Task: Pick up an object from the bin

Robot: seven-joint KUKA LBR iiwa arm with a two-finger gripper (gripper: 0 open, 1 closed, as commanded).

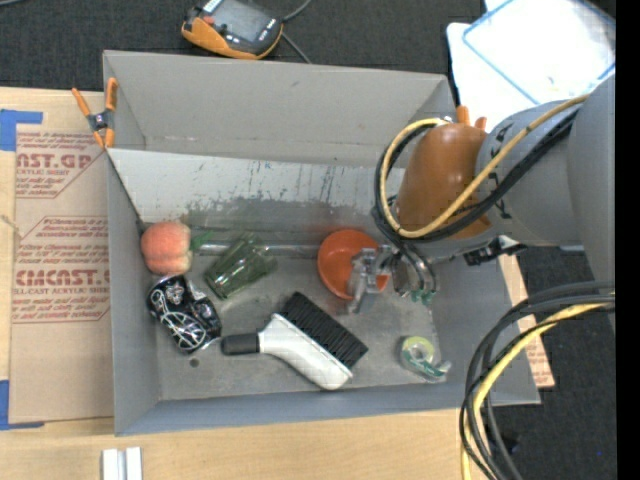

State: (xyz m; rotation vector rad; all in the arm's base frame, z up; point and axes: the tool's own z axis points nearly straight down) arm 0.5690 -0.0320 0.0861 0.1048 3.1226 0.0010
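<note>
So the grey bin (280,118) is holding a handful of loose stuff, going left to right. Over at 9 o'clock a peach-coloured ball (166,247) is sitting against the left wall. Just below it, around 8 o'clock, a black thing with a white pattern (183,313) is lying on the floor. I can't tell what it is.

Next to those, a clear green cup (238,268) is lying tipped on its side, a bit left of centre. Down at 6 o'clock a brush with a white handle and black bristles (300,346) is lying at a slant, bristles pointing up toward the middle.

Right of centre, at about 2 o'clock, an orange bowl (338,253) is sitting close to the back wall. The tool (372,280) is hanging right at the bowl's right-hand rim, at roughly 3 o'clock in the bin, overlapping the edge from this angle. Honestly I can't tell if the tool is wide or narrow, or whether it's gripping the rim at all.

Down at 4 o'clock a small greenish roll of tape (422,356) is lying by itself, apart from the tool. The arm's orange wrist cover (440,173) is looming over the right wall.
</note>
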